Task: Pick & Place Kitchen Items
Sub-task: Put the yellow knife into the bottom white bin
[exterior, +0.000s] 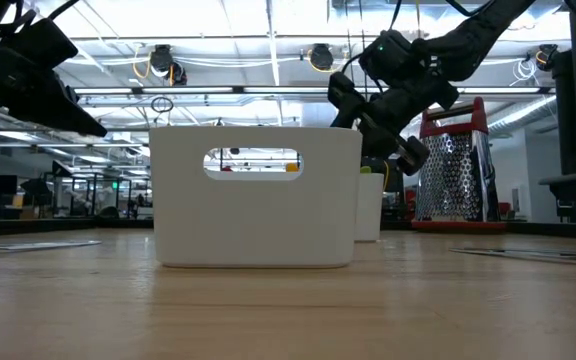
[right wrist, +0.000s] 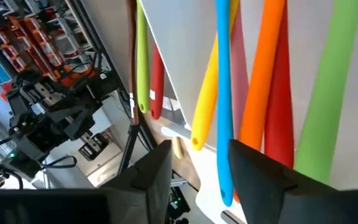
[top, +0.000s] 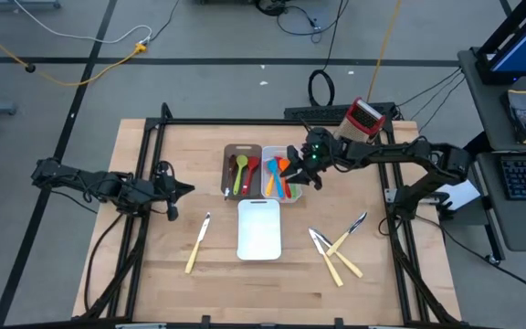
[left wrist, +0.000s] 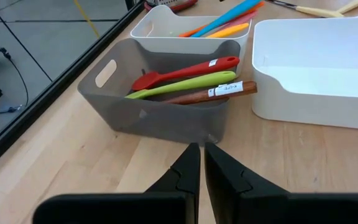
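Note:
A dark-brown tray point(top: 229, 157) holds red, green and brown utensils point(left wrist: 191, 78). The small white tray point(top: 268, 187) beside it holds orange, blue, yellow, red and green utensils point(right wrist: 253, 74). My right gripper point(right wrist: 201, 163) is open above this tray, its fingers on either side of the blue utensil's end point(right wrist: 224, 168) without touching it; it also shows in the high view point(top: 292, 170). My left gripper point(left wrist: 202, 155) is shut and empty over the table left of the brown tray, and also shows in the high view point(top: 183, 189). A cream-handled knife point(top: 197, 242) lies flat at the front left. Several more cream-handled knives point(top: 336, 251) lie at the front right.
A larger white tray point(top: 259, 228) stands in front of the two small trays. A red-and-metal box grater point(top: 363, 116) stands at the table's far right, behind my right arm. Bare wood lies along the near edge.

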Available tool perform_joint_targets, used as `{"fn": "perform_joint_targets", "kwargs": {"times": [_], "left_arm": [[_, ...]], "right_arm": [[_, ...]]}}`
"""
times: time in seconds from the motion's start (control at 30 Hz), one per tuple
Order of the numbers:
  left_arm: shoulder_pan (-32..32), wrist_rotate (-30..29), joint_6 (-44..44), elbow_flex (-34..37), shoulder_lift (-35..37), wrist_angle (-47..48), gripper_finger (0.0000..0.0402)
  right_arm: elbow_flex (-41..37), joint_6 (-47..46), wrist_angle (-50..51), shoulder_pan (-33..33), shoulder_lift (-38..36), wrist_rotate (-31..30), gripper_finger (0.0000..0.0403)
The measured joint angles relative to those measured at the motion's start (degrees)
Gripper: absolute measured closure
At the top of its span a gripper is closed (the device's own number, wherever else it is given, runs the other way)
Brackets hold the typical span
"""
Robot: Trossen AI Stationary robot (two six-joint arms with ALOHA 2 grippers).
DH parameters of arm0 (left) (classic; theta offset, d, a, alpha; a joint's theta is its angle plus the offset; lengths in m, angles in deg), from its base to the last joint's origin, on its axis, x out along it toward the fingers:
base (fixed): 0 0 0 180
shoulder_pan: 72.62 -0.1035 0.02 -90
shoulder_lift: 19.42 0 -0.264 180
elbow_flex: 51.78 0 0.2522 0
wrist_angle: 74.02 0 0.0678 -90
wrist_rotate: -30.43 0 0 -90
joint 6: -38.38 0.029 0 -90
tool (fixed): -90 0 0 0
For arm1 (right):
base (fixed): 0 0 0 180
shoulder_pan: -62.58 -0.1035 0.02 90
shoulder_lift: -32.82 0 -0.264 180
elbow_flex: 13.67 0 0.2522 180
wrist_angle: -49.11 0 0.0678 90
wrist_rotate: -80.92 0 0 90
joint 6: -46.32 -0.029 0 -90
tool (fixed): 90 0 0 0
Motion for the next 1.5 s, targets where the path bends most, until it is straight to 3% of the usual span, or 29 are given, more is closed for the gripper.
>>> {"fn": "perform_joint_targets", "kwargs": {"times": [0.2, 0.47, 0.73, 0.9, 1.27, 1.5], "left_arm": [[0.0, 0.0, 0.0, 0.0, 0.0, 0.0, 0.0373], [0.0, 0.0, -0.2, 0.0, 0.0, 0.0, 0.0373], [0.0, 0.5, -1.5, 0.0, 0.0, 0.0, 0.0373], [0.0, 0.6, -2.1, 0.0, 0.0, 0.0, 0.0373], [0.0, 0.0, -1.9, 0.0, 0.0, 0.0, 0.0373], [0.0, 0.0, -2.1, 0.0, 0.0, 0.0, 0.0373]], "right_arm": [[0.0, 3.3, -4.6, 0.0, 0.0, 0.2, 0.0242], [0.0, 4.0, -6.9, 0.0, -0.8, 2.1, 0.0259], [0.0, 3.9, -3.7, -0.8, -7.4, 3.5, 0.0271], [0.0, 4.5, 7.6, -2.5, -14.0, 2.8, 0.0279], [0.0, 8.6, 44.6, -11.0, -28.8, -4.4, 0.0297], [0.0, 9.9, 58.5, -16.6, -34.3, -4.1, 0.0301]]}}
